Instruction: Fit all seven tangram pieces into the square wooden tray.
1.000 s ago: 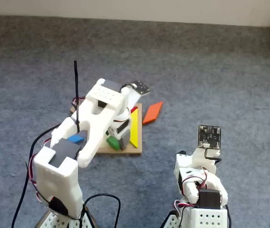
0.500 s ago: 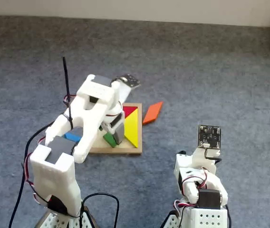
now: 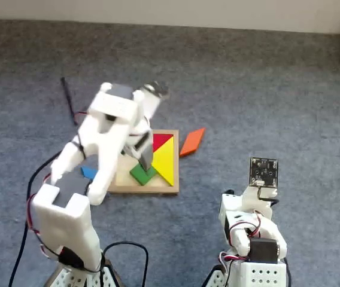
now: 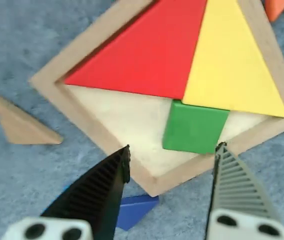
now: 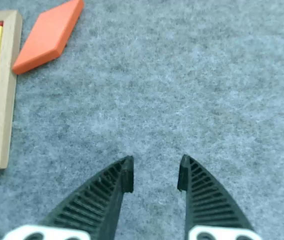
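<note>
The square wooden tray [image 4: 89, 130] holds a red triangle [image 4: 152, 50], a yellow triangle [image 4: 232, 65] and a green square [image 4: 194, 127] set against both; the rest of its floor is bare. My left gripper [image 4: 172, 149] hovers open and empty above the tray's near corner, beside the green square [image 3: 142, 174]. A tan triangle [image 4: 19, 125] and a blue triangle [image 4: 132, 210] lie on the carpet outside the tray. An orange parallelogram [image 5: 49, 34] lies just off the tray's right side [image 5: 9, 90]. My right gripper [image 5: 156, 160] stands open over bare carpet, well short of it.
Grey carpet covers the whole table. The left arm's white body [image 3: 107, 137] reaches over the tray's left half [image 3: 143, 189]. The right arm [image 3: 257, 236] is folded near the front edge. A black cable [image 3: 68, 98] sticks up behind the left arm.
The left arm has swung left and back, its gripper drawing away from the green square, which now lies uncovered in the tray. The right arm has stayed still.
</note>
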Tool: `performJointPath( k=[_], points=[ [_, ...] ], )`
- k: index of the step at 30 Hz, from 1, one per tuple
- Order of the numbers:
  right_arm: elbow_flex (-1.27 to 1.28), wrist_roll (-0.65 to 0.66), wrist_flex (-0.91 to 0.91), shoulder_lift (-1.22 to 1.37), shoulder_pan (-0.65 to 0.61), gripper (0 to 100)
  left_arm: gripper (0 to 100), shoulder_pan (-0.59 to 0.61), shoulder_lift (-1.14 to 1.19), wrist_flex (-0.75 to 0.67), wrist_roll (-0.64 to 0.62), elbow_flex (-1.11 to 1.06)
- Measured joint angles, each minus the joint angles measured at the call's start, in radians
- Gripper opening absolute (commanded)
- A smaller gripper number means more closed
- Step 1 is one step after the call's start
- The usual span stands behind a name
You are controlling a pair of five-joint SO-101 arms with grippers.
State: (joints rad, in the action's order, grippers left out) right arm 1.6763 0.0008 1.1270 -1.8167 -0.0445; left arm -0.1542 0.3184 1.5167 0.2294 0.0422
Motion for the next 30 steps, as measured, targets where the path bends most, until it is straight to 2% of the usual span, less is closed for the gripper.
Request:
performJointPath(
  k=[9,12,15,21,30],
  points=[
    [0.000,0.000,0.000,0.000,0.000,15.6,27,0.207,-0.146,-0.005,0.000,0.020],
    [0.000,0.000,0.000,0.000,0.000,15.6,27,0.281,-0.147,-0.072,0.000,0.000],
    [0.000,0.000,0.000,0.000,0.000,15.6,27,0.324,-0.120,-0.167,-0.052,-0.048],
    [0.000,0.000,0.000,0.000,0.000,15.6,27,0.353,0.028,-0.298,-0.118,-0.066],
    [0.000,0.000,0.000,0.000,0.000,15.6,27,0.353,0.126,-0.342,-0.121,-0.066]
  ],
)
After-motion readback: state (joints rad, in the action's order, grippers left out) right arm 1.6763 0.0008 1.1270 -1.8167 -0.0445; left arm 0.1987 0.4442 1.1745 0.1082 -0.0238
